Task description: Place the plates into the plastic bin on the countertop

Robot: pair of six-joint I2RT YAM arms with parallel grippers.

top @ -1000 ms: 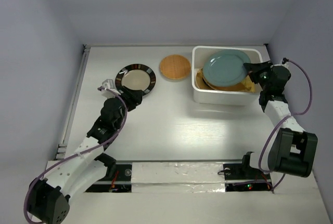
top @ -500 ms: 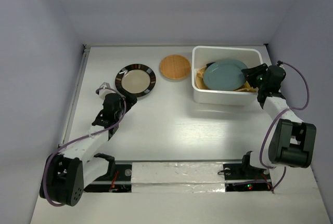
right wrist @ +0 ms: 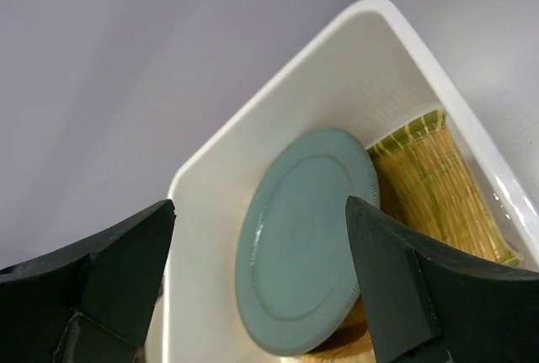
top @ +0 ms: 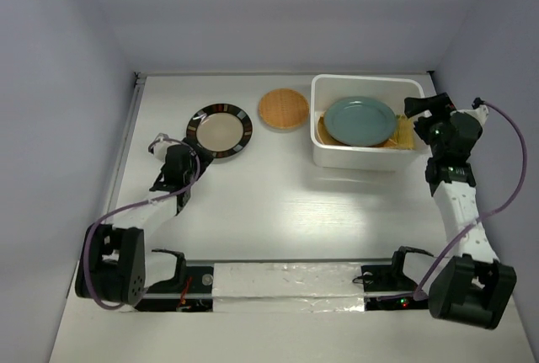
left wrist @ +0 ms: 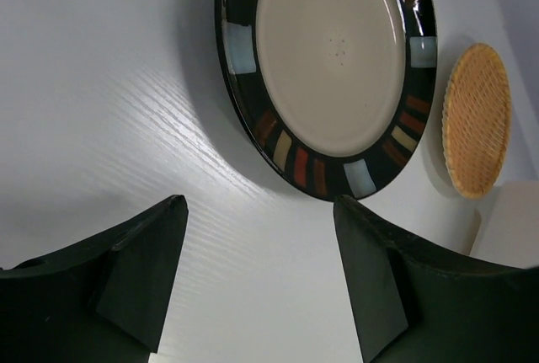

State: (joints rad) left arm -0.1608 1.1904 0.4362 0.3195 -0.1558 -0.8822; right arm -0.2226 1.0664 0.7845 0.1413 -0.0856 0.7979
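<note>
A white countertop (top: 286,203) held a white plastic bin (top: 358,161) at 1 o'clock. Inside, a teal plate (top: 360,121) lay on a yellow-green slatted plate (right wrist: 434,186) showing at its 3 o'clock. A black-rimmed plate (top: 220,131) sat at 11 o'clock, a smaller woven tan plate (top: 283,109) at 12. The left gripper (left wrist: 259,211), at the black-rimmed plate's 7 o'clock, was spread and empty; the right gripper (right wrist: 259,207), at the bin's 3 o'clock, gaped wide, holding nothing.
</note>
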